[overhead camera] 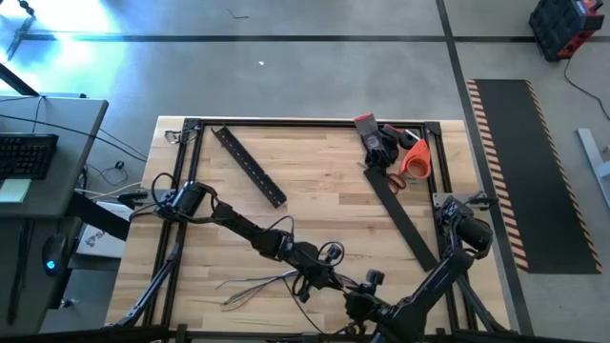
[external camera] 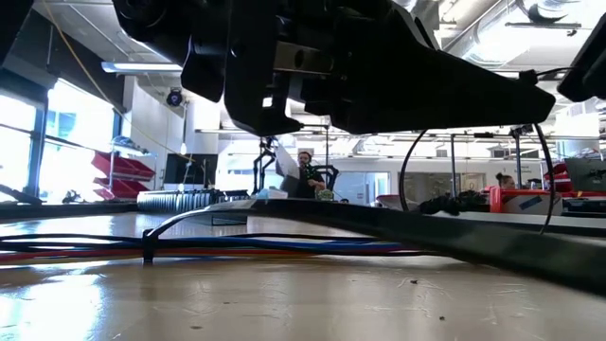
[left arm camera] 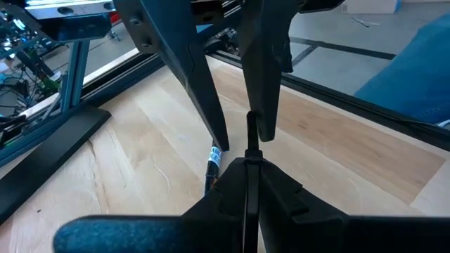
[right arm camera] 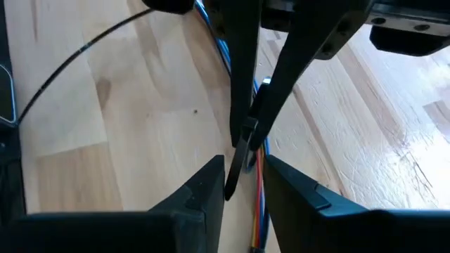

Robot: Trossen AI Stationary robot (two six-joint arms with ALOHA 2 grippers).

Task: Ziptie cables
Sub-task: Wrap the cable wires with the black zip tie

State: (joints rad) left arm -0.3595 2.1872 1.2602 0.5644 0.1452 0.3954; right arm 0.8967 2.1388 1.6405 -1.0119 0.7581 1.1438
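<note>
Light wooden table [overhead camera: 315, 181] inside a black frame. Near its front edge, thin cables [overhead camera: 250, 286], loose ends fanned out. Behind those, a flat perforated black bar [overhead camera: 250, 167] lying diagonally. Toward the table's far right corner, an orange tape roll [overhead camera: 416, 160], gloves [overhead camera: 377, 140] and a long black strip [overhead camera: 405, 221].

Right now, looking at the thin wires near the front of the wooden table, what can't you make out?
- High view: where the thin dark wires meet the two grippers, hidden under the arms.
- Low view: the right gripper's fingertips, out of the frame.
- Right wrist view: whether the black zip tie loops the wires, hidden by the other gripper's fingers.
</note>
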